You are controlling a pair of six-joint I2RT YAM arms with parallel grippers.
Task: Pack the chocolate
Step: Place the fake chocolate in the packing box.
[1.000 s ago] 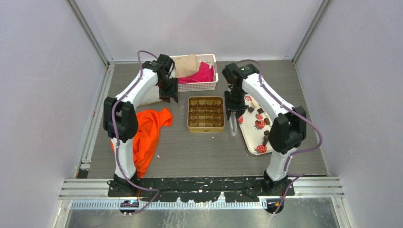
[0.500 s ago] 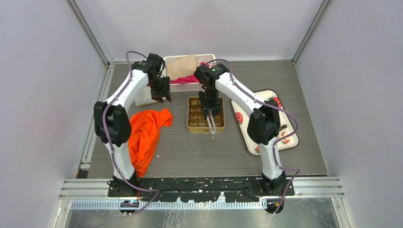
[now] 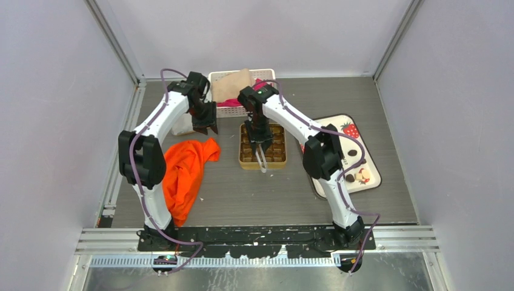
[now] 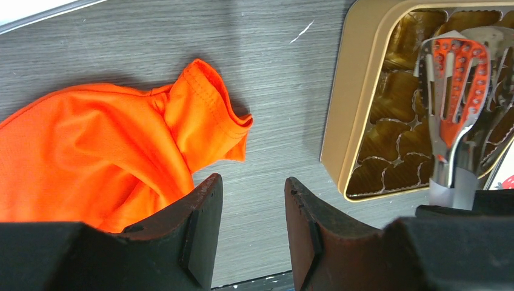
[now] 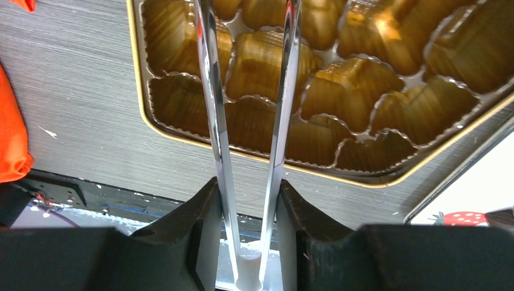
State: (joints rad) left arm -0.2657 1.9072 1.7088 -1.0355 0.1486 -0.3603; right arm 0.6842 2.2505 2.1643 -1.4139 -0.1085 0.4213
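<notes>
left gripper (image 4: 250,182): held over the grey table (image 4: 273,79), between the crumpled orange cloth (image 4: 91,151) and the square gold tin with brown compartments (image 4: 354,91); jaws parted, nothing between them.
right gripper (image 5: 247,188): clamped on the shiny metal tongs (image 5: 209,91) near their joined end; the tongs are held over the tin's compartments.
tongs' head: orange and grey, slotted; whether a piece is gripped cannot be told.
chocolate pieces (image 3: 353,153): dark brown and cream-white, laid on the white strawberry-printed tray (image 3: 371,167) right of the tin, partly hidden by the right arm.
white slotted basket (image 3: 230,111): set behind the tin, filled with pink and beige cloth.
</notes>
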